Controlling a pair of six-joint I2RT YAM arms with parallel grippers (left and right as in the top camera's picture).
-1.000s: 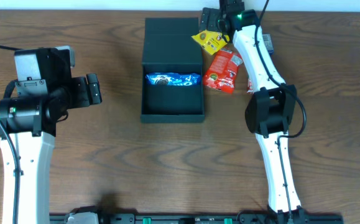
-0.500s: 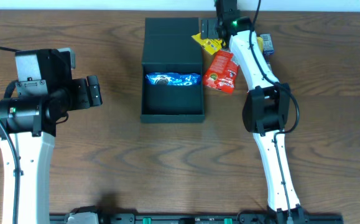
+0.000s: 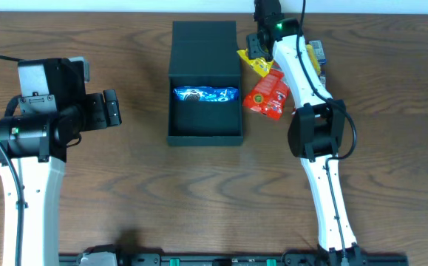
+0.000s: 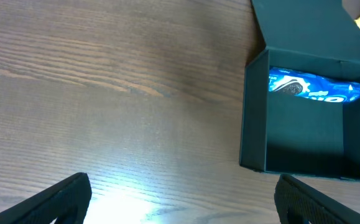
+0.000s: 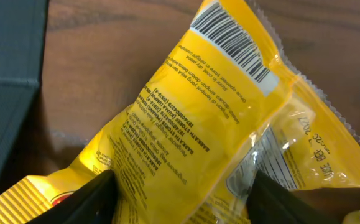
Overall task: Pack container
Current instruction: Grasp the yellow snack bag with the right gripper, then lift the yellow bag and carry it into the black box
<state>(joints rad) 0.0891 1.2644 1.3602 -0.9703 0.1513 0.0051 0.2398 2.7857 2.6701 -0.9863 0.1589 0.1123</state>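
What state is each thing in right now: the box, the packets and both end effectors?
Left end effector: open, empty, over the table.
Right end effector: jaws either side of the yellow packet; firm grip unclear.
Yellow packet: between those jaws.
Black box: open, lid folded back.
Blue packet: lying inside the box, at the lid end.
Red packet: lying on the table, right of the box.

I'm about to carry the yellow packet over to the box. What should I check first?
1. Box lid open: ok.
2. Free floor in it beside the blue packet: ok.
3. Yellow packet between the right gripper fingers: ok.
4. Grip firm on it: cannot tell.
5. Left gripper open and clear of the box: ok.
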